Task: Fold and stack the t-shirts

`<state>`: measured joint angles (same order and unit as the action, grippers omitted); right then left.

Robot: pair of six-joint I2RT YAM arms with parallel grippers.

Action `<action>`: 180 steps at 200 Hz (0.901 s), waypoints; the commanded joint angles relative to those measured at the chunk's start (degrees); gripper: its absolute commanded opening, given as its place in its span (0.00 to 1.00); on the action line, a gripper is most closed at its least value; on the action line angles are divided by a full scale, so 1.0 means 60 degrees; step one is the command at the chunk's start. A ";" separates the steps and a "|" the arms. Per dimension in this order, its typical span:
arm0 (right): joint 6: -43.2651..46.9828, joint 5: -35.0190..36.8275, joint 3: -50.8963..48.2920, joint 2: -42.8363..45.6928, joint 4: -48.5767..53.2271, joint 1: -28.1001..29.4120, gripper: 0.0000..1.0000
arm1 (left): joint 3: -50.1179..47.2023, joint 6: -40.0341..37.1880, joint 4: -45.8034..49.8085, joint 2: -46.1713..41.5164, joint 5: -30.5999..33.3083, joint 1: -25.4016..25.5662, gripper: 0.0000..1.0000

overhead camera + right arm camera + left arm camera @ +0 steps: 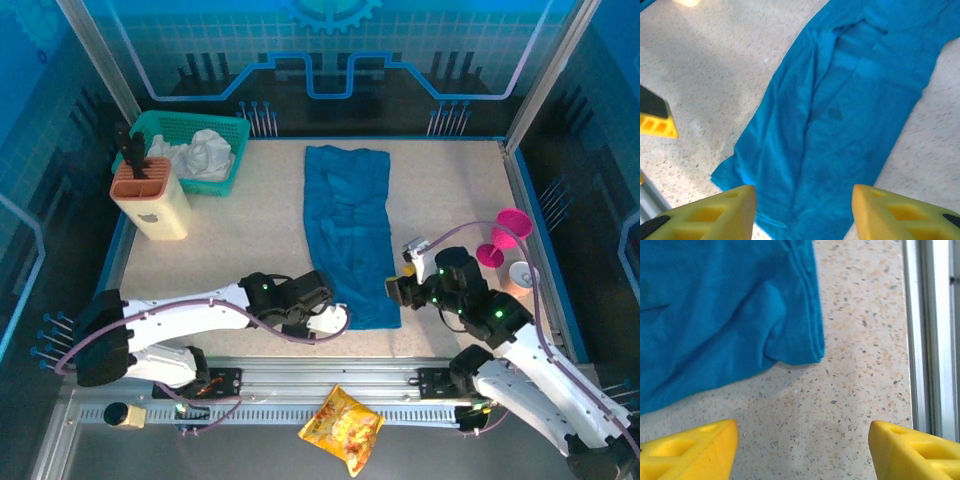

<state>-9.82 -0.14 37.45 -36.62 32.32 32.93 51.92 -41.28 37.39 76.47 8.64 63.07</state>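
Left gripper (pixel 802 452) jaws are seen apart, nothing between them — bare speckled table (pixel 860 340) lies underneath, with a near corner of the teal-blue t-shirt (pixel 715 315) just beyond. Right gripper (pixel 802 212) jaws are also held apart, nothing clamped, over the t-shirt's near end. The t-shirt is laid flat mid-table as a long strip, near to far. A teal basket (pixel 195 135) is set far left — pink cups (pixel 513 222) at right.
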 commanded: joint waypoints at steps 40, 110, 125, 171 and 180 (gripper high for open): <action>0.0671 0.0420 0.0328 0.0414 0.0480 -0.0908 0.59 | 0.0123 -0.2349 -0.1158 0.1640 -0.0980 0.0038 0.68; 0.0642 0.0113 0.0336 0.0669 0.0766 -0.1343 0.59 | 0.0369 -0.2636 -0.1587 0.2667 -0.1441 -0.0536 0.62; 0.0627 0.0087 0.0316 0.0656 0.0754 -0.1359 0.59 | 0.0456 -0.2672 -0.1587 0.2800 -0.1484 -0.0543 0.62; 0.0654 -0.0020 0.0312 0.0625 0.0766 -0.1446 0.59 | 0.0630 -0.2686 -0.1694 0.3269 -0.1609 -0.0551 0.61; 0.0656 -0.0043 0.0317 0.0625 0.0766 -0.1467 0.59 | 0.0673 -0.2658 -0.1663 0.3362 -0.1656 -0.0550 0.61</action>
<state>-6.74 0.84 38.22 -33.21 36.07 25.15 54.28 -56.07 27.40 95.00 1.61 59.83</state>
